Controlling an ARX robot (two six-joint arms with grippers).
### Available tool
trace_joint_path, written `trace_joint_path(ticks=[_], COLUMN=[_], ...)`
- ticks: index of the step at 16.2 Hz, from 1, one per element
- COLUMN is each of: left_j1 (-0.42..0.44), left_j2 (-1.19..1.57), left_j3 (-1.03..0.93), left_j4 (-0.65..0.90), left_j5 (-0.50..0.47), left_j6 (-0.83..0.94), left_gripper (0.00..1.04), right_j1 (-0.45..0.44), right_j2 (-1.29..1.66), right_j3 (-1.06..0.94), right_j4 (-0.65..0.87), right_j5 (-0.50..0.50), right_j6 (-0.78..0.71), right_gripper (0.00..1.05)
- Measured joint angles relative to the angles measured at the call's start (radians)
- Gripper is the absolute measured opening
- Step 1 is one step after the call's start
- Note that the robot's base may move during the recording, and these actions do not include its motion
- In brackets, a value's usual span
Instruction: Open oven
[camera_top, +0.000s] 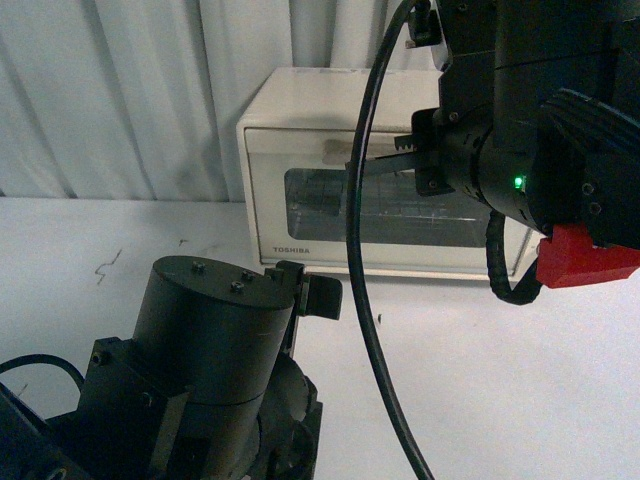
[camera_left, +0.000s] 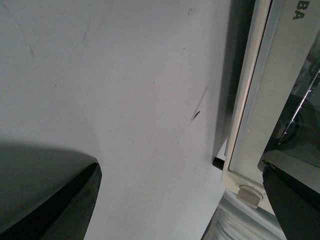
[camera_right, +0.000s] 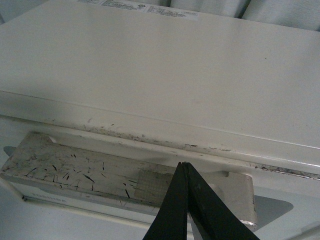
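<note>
The cream-white Toshiba oven (camera_top: 290, 110) stands at the back of the table, its dark glass door (camera_top: 320, 205) closed. My right gripper (camera_top: 352, 165) is shut and empty, its tips pressed together at the beige bar handle (camera_top: 333, 152) at the door's top edge. In the right wrist view the shut gripper (camera_right: 184, 166) points down onto the scratched handle (camera_right: 75, 167), just below the oven's top (camera_right: 150, 65). My left gripper (camera_top: 315, 292) is open and empty, low on the table in front of the oven. In the left wrist view it (camera_left: 181, 172) faces the oven's lower front corner (camera_left: 250, 125).
White table (camera_top: 520, 380) with small dark marks; a white curtain (camera_top: 120, 90) hangs behind the oven. My right arm's black cable (camera_top: 358, 280) loops down in front of the oven door. The oven's foot (camera_left: 250, 196) rests on the table.
</note>
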Motion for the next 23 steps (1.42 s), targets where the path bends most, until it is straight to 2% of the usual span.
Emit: trace_joint_path(ticks=[12, 15, 16, 20, 23], left_j1=[0.000, 0.000, 0.000, 0.000, 0.000], left_j2=[0.000, 0.000, 0.000, 0.000, 0.000], left_j3=[0.000, 0.000, 0.000, -0.002, -0.002], left_j4=[0.000, 0.000, 0.000, 0.001, 0.000], left_j5=[0.000, 0.000, 0.000, 0.003, 0.003], left_j6=[0.000, 0.000, 0.000, 0.001, 0.001], left_gripper=[0.98, 0.98, 0.98, 0.98, 0.98], right_j1=[0.000, 0.062, 0.082, 0.061, 0.000], right_j2=[0.010, -0.118, -0.219, -0.535, -0.877], right_j3=[-0.011, -0.275, -0.401, -0.532, -0.658], right_j4=[0.029, 0.121, 0.116, 0.059, -0.123], right_j5=[-0.002, 0.004, 0.042, 0.164, 0.285], right_j6=[0.053, 0.120, 0.119, 0.069, 0.006], right_gripper=[0.02, 0.02, 0.02, 0.02, 0.02])
